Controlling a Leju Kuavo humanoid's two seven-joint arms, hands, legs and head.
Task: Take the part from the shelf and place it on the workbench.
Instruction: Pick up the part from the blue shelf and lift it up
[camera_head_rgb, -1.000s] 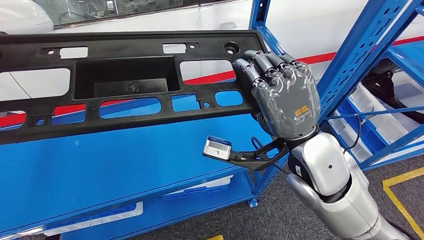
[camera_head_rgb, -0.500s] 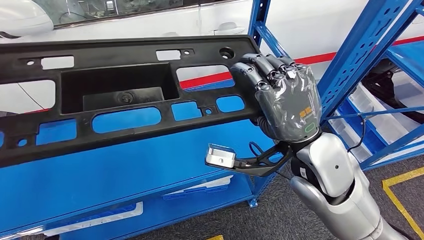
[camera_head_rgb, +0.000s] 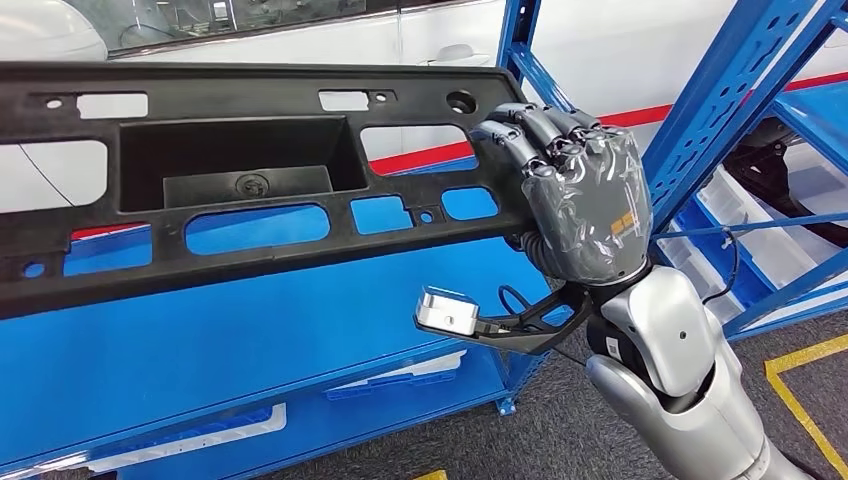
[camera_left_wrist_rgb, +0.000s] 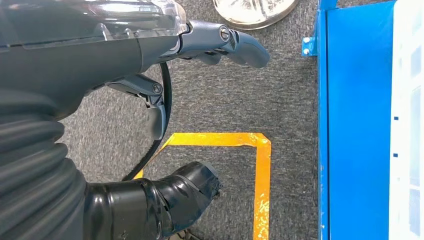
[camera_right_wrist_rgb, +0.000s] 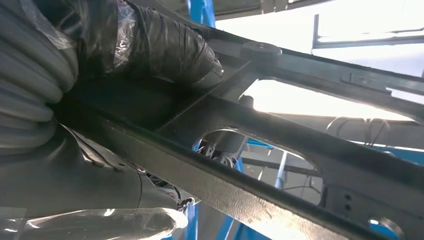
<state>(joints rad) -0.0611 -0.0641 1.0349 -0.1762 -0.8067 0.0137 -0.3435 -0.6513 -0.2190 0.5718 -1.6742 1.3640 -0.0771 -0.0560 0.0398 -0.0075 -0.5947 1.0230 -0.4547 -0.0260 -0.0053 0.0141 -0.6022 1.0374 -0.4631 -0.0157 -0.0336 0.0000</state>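
At three o'clock of the part, the right hand is clamping its fingers around the end, carrying it clear of the shelf.

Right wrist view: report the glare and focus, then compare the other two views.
Right wrist view: white background blown out behind the black part, which goes near-silhouette; the right hand is close and soft. Head view: evenly lit, sharp, mild sheen on that hand's cover. Left wrist view: even light, the left hand slightly soft.
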